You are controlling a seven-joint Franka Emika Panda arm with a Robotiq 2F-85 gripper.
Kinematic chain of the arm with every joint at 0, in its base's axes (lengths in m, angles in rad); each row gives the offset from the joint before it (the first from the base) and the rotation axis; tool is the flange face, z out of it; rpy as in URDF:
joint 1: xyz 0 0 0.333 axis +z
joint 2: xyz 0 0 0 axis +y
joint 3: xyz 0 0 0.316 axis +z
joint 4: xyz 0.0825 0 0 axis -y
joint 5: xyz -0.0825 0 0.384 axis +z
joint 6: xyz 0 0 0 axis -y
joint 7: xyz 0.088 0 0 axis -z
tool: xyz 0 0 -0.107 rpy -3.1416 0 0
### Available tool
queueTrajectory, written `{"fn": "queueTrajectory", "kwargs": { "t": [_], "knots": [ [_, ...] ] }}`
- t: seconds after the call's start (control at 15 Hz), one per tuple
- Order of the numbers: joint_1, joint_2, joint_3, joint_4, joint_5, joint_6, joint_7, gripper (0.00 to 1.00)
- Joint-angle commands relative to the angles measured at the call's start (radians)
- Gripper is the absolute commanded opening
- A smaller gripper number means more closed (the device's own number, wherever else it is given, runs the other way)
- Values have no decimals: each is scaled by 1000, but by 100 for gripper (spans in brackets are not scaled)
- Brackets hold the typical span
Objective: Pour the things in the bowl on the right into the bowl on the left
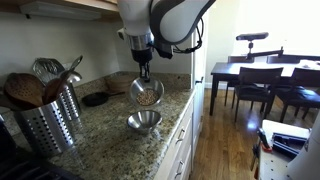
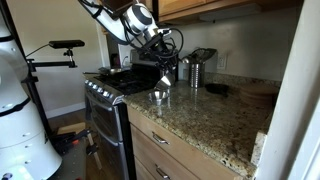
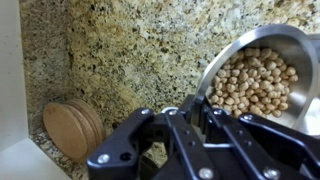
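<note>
Looking down the wrist cam, you've got the black two-finger tool nearest. Its jaws are pinched narrow on the near rim of the round stainless-steel bowl. That bowl is tipped, open side toward the cam, & the small round brownish-orange pieces sit heaped inside it. Behind it lies the speckled tan granite worktop, w/ a stack of round light-wood discs off to one side by a pale edge.

In an exterior view the tool hangs from your white robot arm, w/ the held bowl tilted in the air just below it. Directly under that, apart from it, a second round steel bowl stands upright on the worktop. It looks empty.

Nearer that cam stands a perforated steel utensil holder w/ wooden spoons sticking out. A small dark dish lies farther back on the worktop. Well beyond the counter end is a dark wooden dining table w/ chairs.

In an exterior view a black stove sits beside the worktop, farther from the cam than both bowls.
</note>
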Motion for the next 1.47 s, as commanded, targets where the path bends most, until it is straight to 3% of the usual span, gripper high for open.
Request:
{"fn": "queueTrajectory", "kwargs": {
  "t": [0.0,1.0,1.4],
  "knots": [
    [15,-10,1,-5,-85,-18,79,2],
    [62,4,36,0,-403,-86,299,2],
    [89,-6,62,-20,-424,-117,317,2]
  ]
}}
